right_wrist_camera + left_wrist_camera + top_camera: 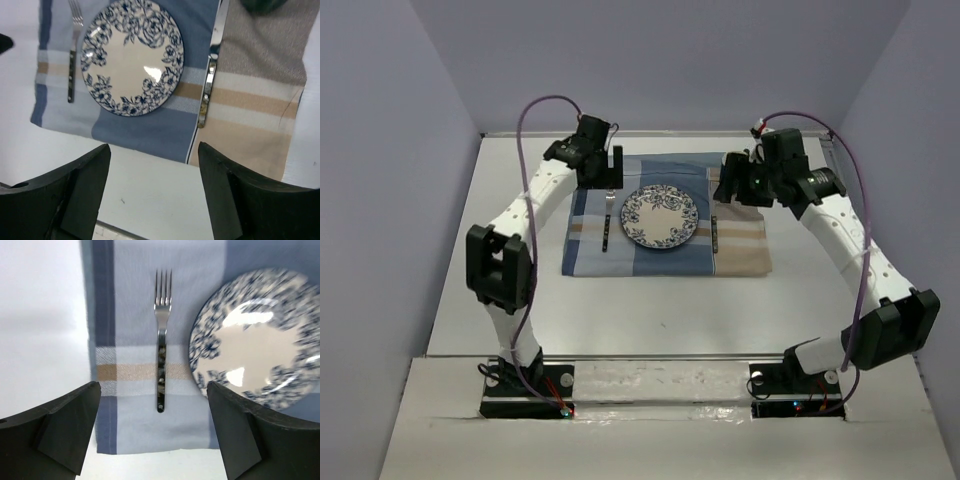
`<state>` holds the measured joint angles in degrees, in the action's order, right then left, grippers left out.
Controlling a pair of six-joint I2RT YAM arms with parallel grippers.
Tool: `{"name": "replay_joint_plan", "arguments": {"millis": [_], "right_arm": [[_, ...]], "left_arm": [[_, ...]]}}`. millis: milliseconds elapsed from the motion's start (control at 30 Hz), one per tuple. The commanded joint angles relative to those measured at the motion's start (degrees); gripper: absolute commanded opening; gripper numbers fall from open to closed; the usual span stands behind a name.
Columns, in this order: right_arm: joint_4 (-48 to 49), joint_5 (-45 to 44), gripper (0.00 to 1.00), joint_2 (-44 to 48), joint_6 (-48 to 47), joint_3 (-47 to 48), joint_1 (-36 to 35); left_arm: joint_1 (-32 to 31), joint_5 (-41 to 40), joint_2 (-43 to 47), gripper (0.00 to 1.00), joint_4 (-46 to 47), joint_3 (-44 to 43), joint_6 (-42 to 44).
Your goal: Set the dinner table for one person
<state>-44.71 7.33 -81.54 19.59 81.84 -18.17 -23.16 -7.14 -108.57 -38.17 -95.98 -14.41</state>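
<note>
Plainly, with the left tool [152, 432] and the right tool [152, 187] both wide open and empty above the striped cloth [665, 262] on the white table [500, 300], a low retreat could snag that cloth and skew the fork [161, 365], plate [660, 217] and knife [209, 85].

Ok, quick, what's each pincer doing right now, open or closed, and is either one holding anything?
Left pincer: open, holding nothing.
Right pincer: open, holding nothing.

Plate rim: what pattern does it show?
Blue flowers on white. The plate shows best in right wrist view.
</note>
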Motion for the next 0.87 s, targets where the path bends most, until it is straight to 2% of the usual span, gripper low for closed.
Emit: {"name": "replay_joint_plan", "arguments": {"millis": [0, 33, 133, 200, 300, 367, 500, 600, 700, 833], "right_arm": [[1.19, -2.85, 0.86, 7.25, 0.53, 7.19, -0.20], [2.07, -2.42, 0.99, 8.66, 1.49, 7.02, -0.20], [5.67, -1.71, 1.00, 13.75, 2.20, 6.14, -0.20], [8.30, -2.32, 1.00, 15.79, 1.76, 6.31, -0.20], [10.69, -6.79, 1.00, 19.48, 1.15, 7.54, -0.20], [12.88, -12.40, 1.00, 22.98, -0.25, 8.50, -0.20], [20.86, -18.04, 1.00, 29.14, -4.21, 7.02, -0.20], [25.79, -22.18, 1.00, 33.27, -4.48, 0.73, -0.20], [28.53, -20.35, 1.00, 35.39, -2.11, -6.40, -0.20], [28.71, -17.18, 1.00, 35.22, -0.95, -7.32, -0.20]], "left_arm": [[-0.48, -5.51, 15.39, 0.99, -1.82, -9.29, -0.43], [-0.66, -6.74, 17.06, 0.99, -1.64, -9.83, -1.48], [-1.45, -7.19, 24.18, 0.99, 1.77, -9.49, -2.98], [-1.45, -5.88, 30.24, 0.99, 6.95, -5.91, -4.21], [-1.45, -4.12, 37.54, 0.99, 13.38, -1.85, -5.36], [-1.45, -1.66, 39.22, 0.99, 13.48, -1.22, -5.80], [-1.45, -0.77, 41.07, 0.99, 11.54, -2.28, -6.77], [-1.45, -1.21, 44.41, 0.99, 14.35, 2.27, -6.24], [-1.45, -0.08, 46.61, 0.99, 17.51, 5.36, -6.06], [-1.45, 1.69, 46.96, 0.99, 18.84, 7.74, -5.98]]}}
